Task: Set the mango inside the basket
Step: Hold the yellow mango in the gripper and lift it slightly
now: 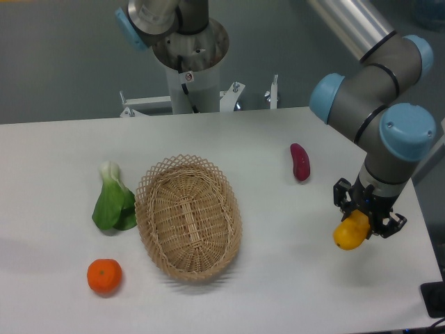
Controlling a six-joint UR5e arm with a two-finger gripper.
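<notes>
The yellow-orange mango [349,234] is at the right side of the table, held between the fingers of my gripper [364,218], which is shut on it from above. The mango hangs well above the table. The oval tan wicker basket [156,179] stands near the table's middle, well to the left of the gripper, and holds nothing.
A dark purple-red sweet potato [300,161] lies between the basket and the gripper, farther back. A green bok choy [113,200] lies against the basket's left side. A round orange tangerine [104,275] sits at the front left. The table's right edge is close to the gripper.
</notes>
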